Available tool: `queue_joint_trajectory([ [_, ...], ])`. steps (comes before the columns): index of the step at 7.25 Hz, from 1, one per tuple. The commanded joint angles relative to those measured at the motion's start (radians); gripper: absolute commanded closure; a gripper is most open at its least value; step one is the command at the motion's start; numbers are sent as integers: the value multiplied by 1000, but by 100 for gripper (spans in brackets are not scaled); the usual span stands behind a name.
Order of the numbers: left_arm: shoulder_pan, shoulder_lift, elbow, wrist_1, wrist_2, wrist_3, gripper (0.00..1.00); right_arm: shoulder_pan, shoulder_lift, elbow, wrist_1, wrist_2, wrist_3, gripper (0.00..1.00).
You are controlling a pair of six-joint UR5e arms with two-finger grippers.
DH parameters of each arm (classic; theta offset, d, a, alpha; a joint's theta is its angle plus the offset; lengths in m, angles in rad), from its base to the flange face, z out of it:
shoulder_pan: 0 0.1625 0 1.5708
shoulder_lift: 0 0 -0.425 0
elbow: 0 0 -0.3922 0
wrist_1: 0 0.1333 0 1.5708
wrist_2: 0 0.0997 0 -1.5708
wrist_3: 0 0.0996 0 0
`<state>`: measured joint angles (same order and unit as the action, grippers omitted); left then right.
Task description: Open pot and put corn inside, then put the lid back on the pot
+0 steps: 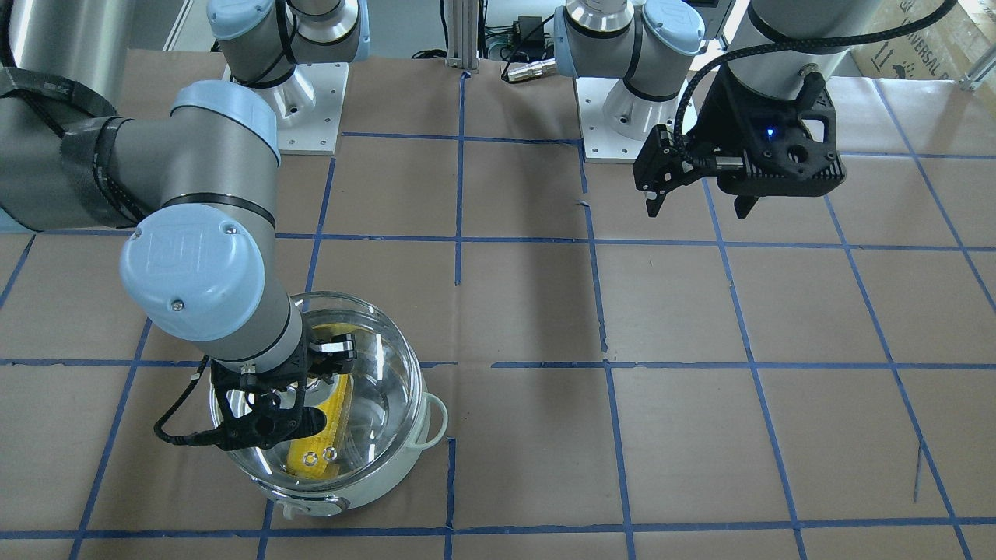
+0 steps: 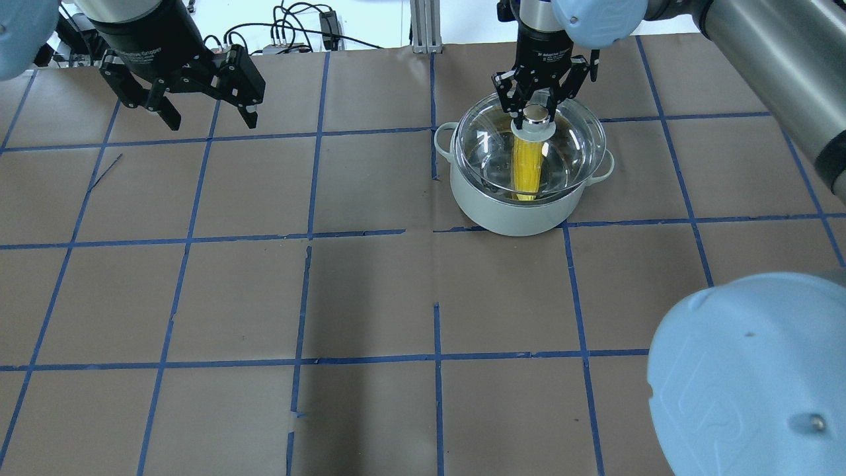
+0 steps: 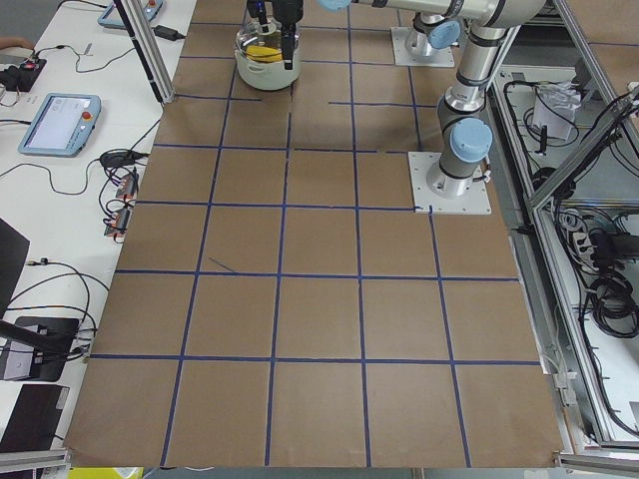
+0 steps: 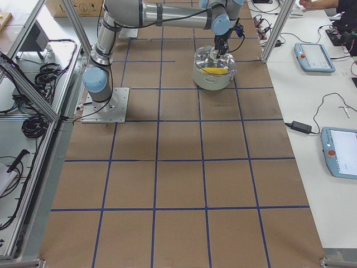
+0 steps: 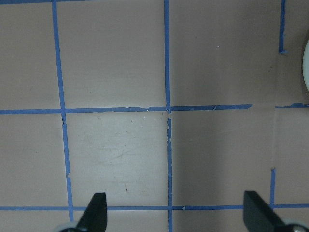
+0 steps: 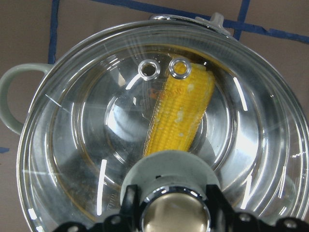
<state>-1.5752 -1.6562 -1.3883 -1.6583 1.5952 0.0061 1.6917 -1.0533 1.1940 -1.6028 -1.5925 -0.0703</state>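
Note:
The pale mint-white pot stands a little right of the middle of the table. The yellow corn lies inside it, seen through the clear glass lid that covers the pot's rim. My right gripper is directly over the lid, its fingers shut on the lid's knob. In the right wrist view the knob sits between my right gripper's fingers, with the corn and two steam-hole rings below the glass. My left gripper is open and empty, high over the far left of the table.
The table is brown paper with a grid of blue tape lines. The two arm bases stand on white plates at the robot's edge. The left wrist view shows only paper and tape under the open left gripper.

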Motion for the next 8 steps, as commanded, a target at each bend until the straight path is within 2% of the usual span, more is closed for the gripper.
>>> queue_joint_trajectory([
  [1, 0, -2, 0, 0, -1, 0, 0, 3, -4, 7, -8, 2, 0, 82],
  [8, 0, 1, 2, 2, 0, 0, 0, 3, 1, 12, -9, 19, -6, 81],
])
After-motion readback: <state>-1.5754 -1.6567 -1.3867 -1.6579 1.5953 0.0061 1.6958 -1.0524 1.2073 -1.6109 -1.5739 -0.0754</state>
